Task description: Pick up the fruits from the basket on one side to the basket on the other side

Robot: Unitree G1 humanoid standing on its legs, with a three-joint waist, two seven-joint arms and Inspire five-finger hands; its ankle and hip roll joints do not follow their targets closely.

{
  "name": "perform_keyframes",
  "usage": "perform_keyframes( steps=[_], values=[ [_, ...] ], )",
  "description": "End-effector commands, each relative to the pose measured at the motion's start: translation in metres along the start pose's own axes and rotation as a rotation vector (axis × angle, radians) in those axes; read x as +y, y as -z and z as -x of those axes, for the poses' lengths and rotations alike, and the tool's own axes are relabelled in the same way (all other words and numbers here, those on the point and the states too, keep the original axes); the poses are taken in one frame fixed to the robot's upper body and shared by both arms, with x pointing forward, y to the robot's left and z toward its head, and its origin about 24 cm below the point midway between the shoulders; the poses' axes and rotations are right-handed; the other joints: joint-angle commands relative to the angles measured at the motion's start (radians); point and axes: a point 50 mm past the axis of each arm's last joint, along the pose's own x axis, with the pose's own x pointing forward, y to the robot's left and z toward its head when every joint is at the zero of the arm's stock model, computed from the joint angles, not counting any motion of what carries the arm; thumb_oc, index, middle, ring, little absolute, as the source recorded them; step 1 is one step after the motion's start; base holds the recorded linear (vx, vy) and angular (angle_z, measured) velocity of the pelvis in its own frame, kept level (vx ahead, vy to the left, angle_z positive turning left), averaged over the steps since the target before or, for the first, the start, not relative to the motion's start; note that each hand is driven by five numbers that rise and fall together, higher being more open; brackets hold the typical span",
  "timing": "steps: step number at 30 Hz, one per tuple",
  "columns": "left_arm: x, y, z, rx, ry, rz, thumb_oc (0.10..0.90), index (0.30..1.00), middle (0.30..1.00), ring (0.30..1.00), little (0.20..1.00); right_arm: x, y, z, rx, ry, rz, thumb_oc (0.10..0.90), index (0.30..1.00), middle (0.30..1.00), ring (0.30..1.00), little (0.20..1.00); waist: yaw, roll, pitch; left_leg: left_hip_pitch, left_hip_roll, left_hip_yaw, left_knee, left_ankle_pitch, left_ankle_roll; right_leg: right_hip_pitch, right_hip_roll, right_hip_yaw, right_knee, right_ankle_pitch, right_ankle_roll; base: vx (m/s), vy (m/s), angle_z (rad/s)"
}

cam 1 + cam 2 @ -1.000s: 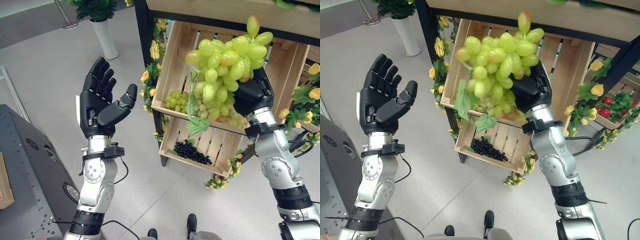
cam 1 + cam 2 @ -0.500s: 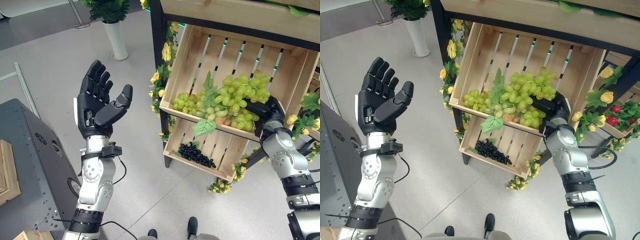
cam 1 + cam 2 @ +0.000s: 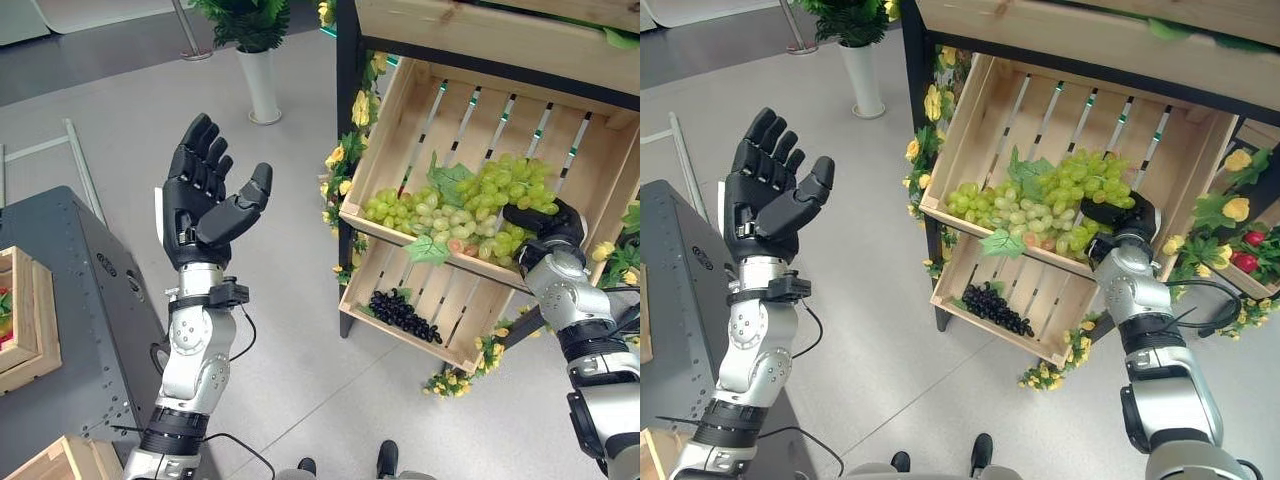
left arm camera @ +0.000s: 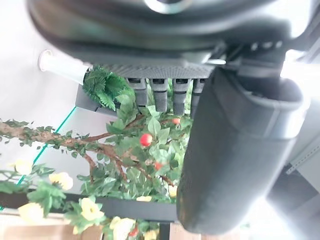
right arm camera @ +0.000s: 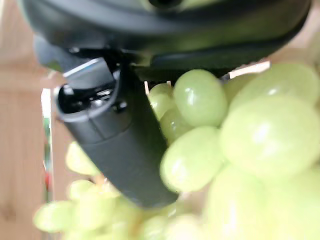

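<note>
The large bunch of pale green grapes lies in the upper slatted wooden crate of the dark-framed shelf stand, heaped toward its front lip beside a smaller green cluster and a few broad green leaves. The right robot hand rests at the near end of the bunch; in the right wrist view its dark thumb presses against the round berries, so the hand appears curled on the fruit, with grapes packed against the palm.

The left robot hand stands raised well apart from the crate, palm up, fingers straight and thumb spread, holding nothing.

Below, a small bunch of dark purple grapes sits in the lower wooden crate.

Judging by its look, the green bunch is bulky but probably light, likely an artificial cluster. It would be floppy rather than stiff: the berries hang from a central stalk and swing or sag when lifted. The skins look smooth and glossy, so single berries could slip or pull loose under a pinch. The surest hold seems to be a wrap round the thick middle of the bunch or its stalk, with fingers cupping from beneath, not a squeeze on the outer berries.
</note>
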Motion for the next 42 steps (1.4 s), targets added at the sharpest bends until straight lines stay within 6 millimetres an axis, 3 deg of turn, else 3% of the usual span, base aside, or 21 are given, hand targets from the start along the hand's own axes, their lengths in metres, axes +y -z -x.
perform_keyframes(
  steps=[1, 7, 9, 10, 11, 15, 19, 23, 26, 27, 30, 35, 38, 42],
  values=[
    [-0.025, -0.031, -0.023, -0.166, 0.164, -0.002, 0.8, 0.9, 0.9, 0.9, 0.9, -0.038, -0.06, -0.015, -0.228, 0.172, 0.305, 0.8, 0.9, 0.9, 0.9, 0.9, 0.022, -0.063, -0.125, -0.09, 0.009, -0.055, -0.027, 0.045, -0.005, 0.086, -0.128, -0.001, 0.002, -0.047, 0.084, 0.0, 0.0, 0.0],
    [-0.022, -0.036, -0.022, -0.171, 0.184, -0.015, 0.8, 0.9, 0.9, 0.9, 0.9, -0.049, -0.091, -0.015, -0.28, 0.085, 0.68, 0.8, 0.9, 0.9, 0.9, 0.9, 0.018, -0.076, -0.121, -0.091, 0.007, -0.05, -0.027, 0.046, -0.004, 0.083, -0.127, 0.007, 0.002, -0.043, 0.09, -0.01, -0.002, 0.01],
    [-0.019, -0.039, -0.024, -0.172, 0.186, -0.022, 0.8, 0.9, 0.9, 0.9, 0.9, -0.051, -0.1, -0.013, -0.283, 0.033, 0.897, 0.8, 0.9, 0.9, 0.9, 0.9, 0.011, -0.082, -0.12, -0.091, 0.006, -0.047, -0.027, 0.046, -0.004, 0.082, -0.127, 0.013, 0.002, -0.042, 0.092, 0.0, 0.0, 0.0],
    [-0.018, -0.039, -0.024, -0.172, 0.186, -0.022, 0.8, 0.9, 0.9, 0.9, 0.9, -0.051, -0.101, -0.012, -0.289, 0.038, 0.92, 0.8, 0.9, 0.9, 0.9, 0.9, 0.011, -0.082, -0.12, -0.091, 0.007, -0.046, -0.027, 0.045, -0.003, 0.082, -0.126, 0.014, 0.002, -0.042, 0.093, 0.0, 0.0, 0.0],
    [-0.017, -0.042, -0.023, -0.171, 0.185, -0.029, 0.8, 0.9, 0.9, 0.9, 0.9, -0.058, -0.111, -0.01, -0.288, 0.026, 1.071, 0.8, 0.9, 0.9, 0.9, 0.9, 0.005, -0.088, -0.12, -0.084, 0.009, -0.04, -0.027, 0.038, -0.004, 0.085, -0.124, 0.018, 0.002, -0.047, 0.096, 0.0, 0.0, 0.0],
    [-0.015, -0.046, -0.023, -0.177, 0.184, -0.043, 0.8, 0.9, 0.9, 0.9, 0.9, -0.065, -0.142, -0.003, -0.346, 0.037, 1.244, 0.8, 0.9, 0.9, 0.9, 0.9, -0.006, -0.101, -0.121, -0.087, 0.009, -0.029, -0.027, 0.046, -0.003, 0.078, -0.121, 0.026, 0.003, -0.037, 0.101, 0.0, 0.0, 0.0],
    [-0.012, -0.048, -0.02, -0.18, 0.174, -0.052, 0.8, 0.9, 0.9, 0.9, 0.9, -0.063, -0.169, 0.01, -0.451, 0.053, 1.258, 0.8, 0.9, 0.9, 0.9, 0.9, -0.014, -0.106, -0.122, -0.086, 0.008, -0.025, -0.027, 0.046, -0.002, 0.075, -0.117, 0.032, 0.004, -0.036, 0.104, 0.0, 0.0, 0.0],
    [-0.006, -0.05, -0.016, -0.183, 0.153, -0.06, 0.8, 0.9, 0.9, 0.9, 0.9, -0.053, -0.18, 0.027, -0.573, -0.005, 1.089, 0.8, 0.9, 0.9, 0.9, 0.9, -0.029, -0.105, -0.124, -0.085, 0.005, -0.023, -0.027, 0.042, 0.0, 0.074, -0.114, 0.045, 0.004, -0.038, 0.105, 0.01, 0.026, -0.01],
    [-0.003, -0.05, -0.014, -0.183, 0.144, -0.062, 0.8, 0.9, 0.9, 0.9, 0.9, -0.042, -0.172, 0.041, -0.643, -0.12, 0.755, 0.8, 0.9, 0.9, 0.9, 0.9, -0.039, -0.103, -0.123, -0.086, 0.001, -0.024, -0.027, 0.036, 0.004, 0.073, -0.114, 0.054, 0.004, -0.041, 0.107, 0.0, 0.059, -0.06],
    [-0.002, -0.049, -0.013, -0.188, 0.137, -0.061, 0.8, 0.9, 0.9, 0.9, 0.9, -0.03, -0.159, 0.049, -0.663, -0.194, 0.578, 0.8, 0.9, 0.9, 0.9, 0.9, -0.046, -0.097, -0.117, -0.087, -0.001, -0.024, -0.027, 0.034, 0.005, 0.069, -0.115, 0.059, 0.005, -0.04, 0.106, -0.01, 0.057, -0.11],
    [0.002, -0.048, -0.012, -0.188, 0.129, -0.059, 0.8, 0.9, 0.9, 0.9, 0.9, -0.026, -0.139, 0.054, -0.695, -0.22, 0.45, 0.8, 0.9, 0.9, 0.9, 0.9, -0.047, -0.095, -0.115, -0.083, -0.002, -0.023, -0.027, 0.028, 0.006, 0.071, -0.119, 0.059, 0.006, -0.043, 0.107, 0.0, 0.063, -0.06],
    [0.001, -0.043, -0.01, -0.188, 0.103, -0.047, 0.8, 0.9, 0.9, 0.9, 0.9, -0.005, -0.104, 0.063, -0.587, -0.403, 0.107, 0.8, 0.9, 0.9, 0.9, 0.9, -0.047, -0.085, -0.11, -0.079, -0.008, -0.022, -0.027, 0.02, 0.012, 0.075, -0.131, 0.048, 0.011, -0.048, 0.11, 0.01, 0.093, -0.01],
    [-0.001, -0.036, -0.004, -0.181, 0.101, -0.044, 0.8, 0.9, 0.9, 0.9, 0.9, 0.016, -0.078, 0.08, -0.513, -0.607, -0.192, 0.8, 0.9, 0.9, 0.9, 0.9, -0.039, -0.075, -0.103, -0.077, -0.02, -0.022, -0.027, 0.014, 0.022, 0.07, -0.15, 0.038, 0.027, -0.052, 0.116, 0.01, 0.161, 0.01],
    [0.002, -0.033, 0.001, -0.178, 0.098, -0.045, 0.8, 0.9, 0.9, 0.9, 0.9, 0.029, -0.058, 0.088, -0.45, -0.716, -0.373, 0.8, 0.9, 0.9, 0.9, 0.9, -0.027, -0.067, -0.1, -0.075, -0.035, -0.017, -0.027, 0.006, 0.034, 0.062, -0.176, 0.024, 0.045, -0.051, 0.131, 0.01, 0.142, 0.0]
  ],
)
